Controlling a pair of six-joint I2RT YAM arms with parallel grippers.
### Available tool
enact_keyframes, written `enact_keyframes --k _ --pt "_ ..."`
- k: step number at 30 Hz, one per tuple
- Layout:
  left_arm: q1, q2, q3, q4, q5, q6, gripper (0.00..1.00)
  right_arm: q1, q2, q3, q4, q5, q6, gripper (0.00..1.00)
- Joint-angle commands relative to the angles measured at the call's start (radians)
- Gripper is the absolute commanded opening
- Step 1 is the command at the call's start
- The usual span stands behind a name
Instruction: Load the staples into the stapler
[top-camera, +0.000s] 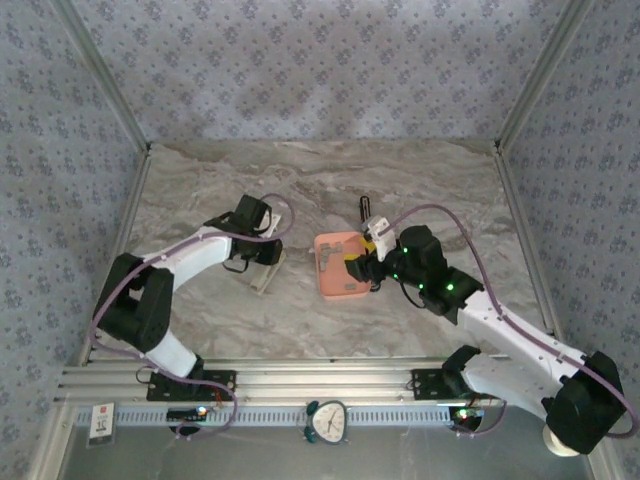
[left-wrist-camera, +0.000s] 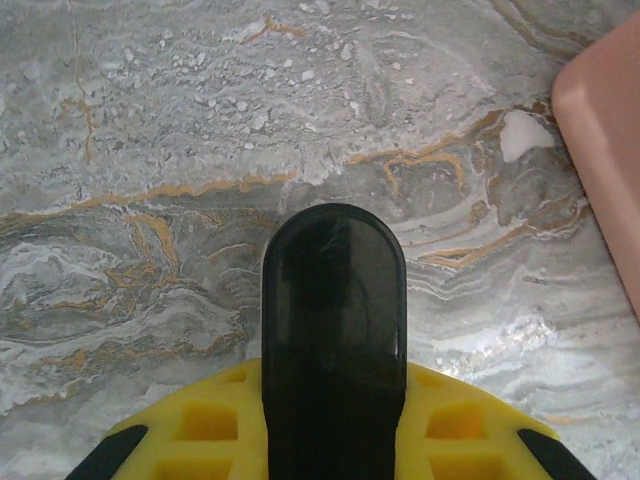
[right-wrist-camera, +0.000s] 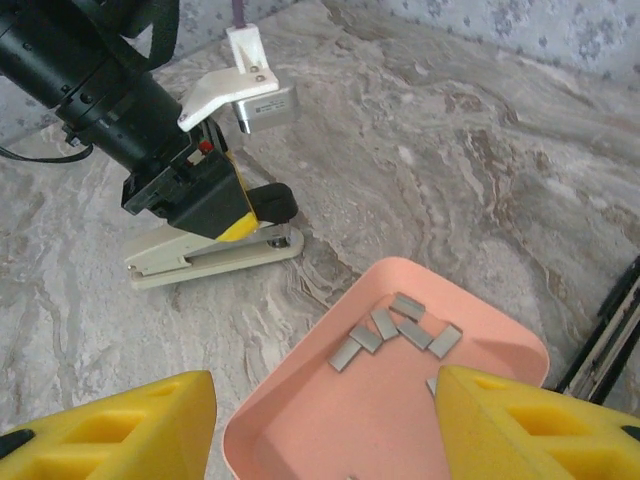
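Left gripper (top-camera: 264, 254) sits clamped on the black top of the stapler (right-wrist-camera: 215, 255), its yellow fingers (left-wrist-camera: 200, 425) pressed in on either side of the lid in its own wrist view. The cream base is flat on the marble table (right-wrist-camera: 450, 150). The stapler's long axis runs crosswise ahead of the other arm, one end aimed at the salmon-pink tray (right-wrist-camera: 300, 430), which stands just beside it but apart from it. Inside that tray lie the staples (right-wrist-camera: 395, 330), a loose cluster of short grey strips pointing in several directions, none lined up with the stapler. Above the tray hovers the right gripper (right-wrist-camera: 322, 385), its fingers (right-wrist-camera: 520, 420) spread wide and empty. The strips are ahead of and below it, closer to its right-hand finger. The right arm is therefore the nearer one for the pick. From its jaws the stapler lies ahead and off to the left, past the tray's rim. Any strip lifted would need carrying that way and turning to match the stapler's length. Whether the magazine is open cannot be told.
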Motion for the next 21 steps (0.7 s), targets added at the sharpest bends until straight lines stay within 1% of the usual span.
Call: enact_keyframes --k 1,8,13,14,16,19,21 --pt "0.009 0.041 0.006 -0.018 -0.027 -0.093 0.00 -0.020 0.012 0.033 -0.058 0.030 0.083 0.61" --pt "0.010 0.106 -0.012 -0.028 -0.023 -0.131 0.00 -0.070 0.082 0.096 -0.134 0.015 0.174 0.60" --pt "0.011 0.084 0.008 -0.053 -0.038 -0.121 0.00 -0.101 0.139 0.150 -0.180 0.000 0.217 0.61" --pt "0.010 0.069 0.023 -0.063 -0.043 -0.119 0.05 -0.109 0.152 0.164 -0.195 0.001 0.234 0.62" --pt "0.010 0.037 0.054 -0.084 -0.060 -0.115 0.18 -0.127 0.185 0.199 -0.241 0.011 0.274 0.63" --pt "0.010 -0.008 0.109 -0.122 -0.085 -0.109 0.42 -0.159 0.256 0.283 -0.341 0.071 0.330 0.63" --pt "0.011 -0.036 0.145 -0.143 -0.094 -0.101 0.54 -0.187 0.322 0.347 -0.414 0.100 0.366 0.63"
